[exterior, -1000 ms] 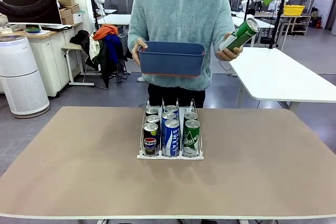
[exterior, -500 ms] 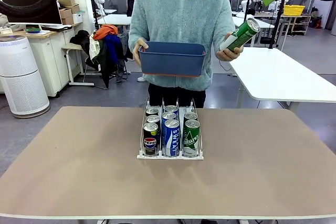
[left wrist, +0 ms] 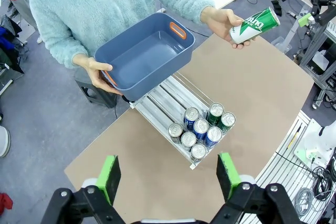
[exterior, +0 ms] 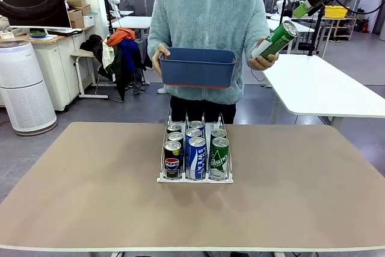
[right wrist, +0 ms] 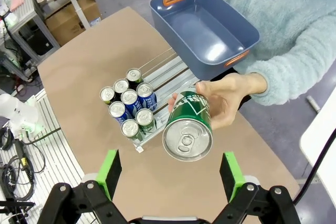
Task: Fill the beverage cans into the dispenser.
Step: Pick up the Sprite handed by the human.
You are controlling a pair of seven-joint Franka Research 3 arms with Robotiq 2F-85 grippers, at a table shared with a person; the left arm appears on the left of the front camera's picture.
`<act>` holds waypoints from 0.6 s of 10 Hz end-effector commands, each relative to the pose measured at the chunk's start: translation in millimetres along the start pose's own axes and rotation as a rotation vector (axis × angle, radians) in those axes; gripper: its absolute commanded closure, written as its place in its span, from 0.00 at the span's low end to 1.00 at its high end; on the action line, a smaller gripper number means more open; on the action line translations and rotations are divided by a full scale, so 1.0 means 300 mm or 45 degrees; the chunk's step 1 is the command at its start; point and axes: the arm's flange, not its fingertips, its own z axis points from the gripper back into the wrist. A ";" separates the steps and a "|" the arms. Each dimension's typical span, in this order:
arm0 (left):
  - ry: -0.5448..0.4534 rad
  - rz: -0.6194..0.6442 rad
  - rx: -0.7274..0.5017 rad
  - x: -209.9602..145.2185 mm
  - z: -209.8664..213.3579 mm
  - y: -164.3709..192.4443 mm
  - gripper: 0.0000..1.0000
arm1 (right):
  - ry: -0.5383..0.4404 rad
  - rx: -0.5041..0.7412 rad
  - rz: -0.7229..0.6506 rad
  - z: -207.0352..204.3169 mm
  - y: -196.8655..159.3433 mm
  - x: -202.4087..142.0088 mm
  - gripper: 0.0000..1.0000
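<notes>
Right gripper (right wrist: pixel 170 179) has shifted; green can (right wrist: pixel 188 126) hangs just beyond.

Glossy metal cans (exterior: pixel 195 154) (silver tops), matt plastic bin (exterior: pixel 197 67)

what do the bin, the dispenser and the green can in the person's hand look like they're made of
Bin: matte blue moulded plastic, orange handle inserts. Dispenser: probably clear-and-white plastic; thin glossy rails, table showing through. Green can: likely aluminium, with a shiny silver pull-tab top and a printed glossy body.
</notes>
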 end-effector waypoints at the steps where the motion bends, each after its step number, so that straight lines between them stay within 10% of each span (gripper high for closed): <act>1: 0.000 0.003 0.003 -0.003 0.003 0.004 0.03 | 0.019 0.067 -0.019 0.008 -0.036 0.008 0.00; 6: 0.000 0.003 0.003 -0.003 0.003 0.004 0.03 | 0.022 0.033 -0.025 -0.018 -0.026 0.000 0.00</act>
